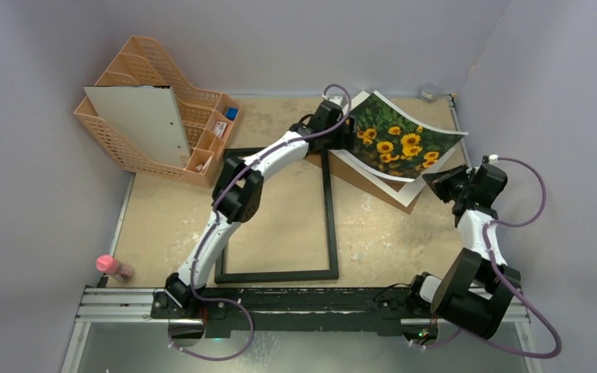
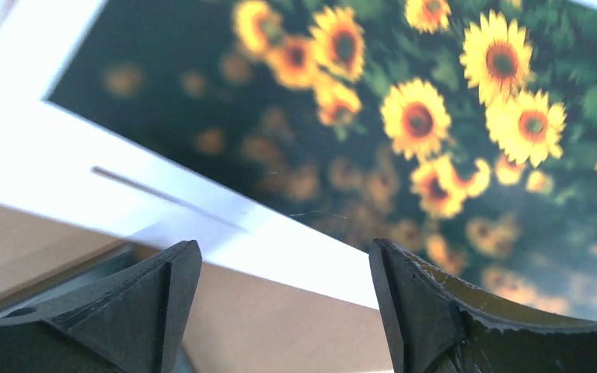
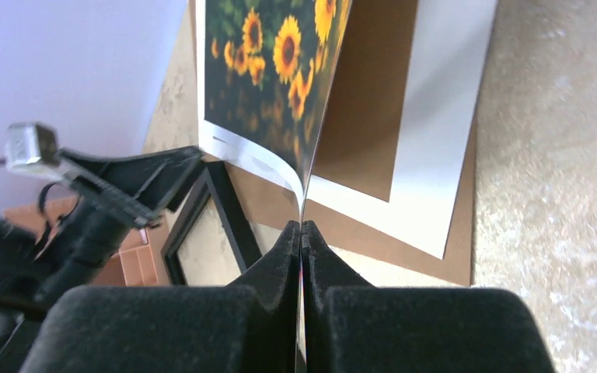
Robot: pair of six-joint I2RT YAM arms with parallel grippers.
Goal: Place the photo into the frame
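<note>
- Right gripper [image 3: 301, 233]: pinched tight on the photo [image 1: 392, 140] at its near edge.
- Left gripper [image 2: 284, 264]: spread wide, just by the opposite white border, gripping nothing.
- Photo: lifted and bowed above mat [image 3: 435, 155] and board [image 3: 357, 101], just beside the frame [image 1: 330, 225] at its far right corner.
- Probably light, limp, glossy; likely to sag, crease or slip.
- Best taken by the white border, at opposite edges, held taut.

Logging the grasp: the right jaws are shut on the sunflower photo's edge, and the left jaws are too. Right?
Not quite. The left jaws stand wide open by the photo, gripping nothing, as the left wrist view shows. The right jaws are indeed shut on its edge.
</note>
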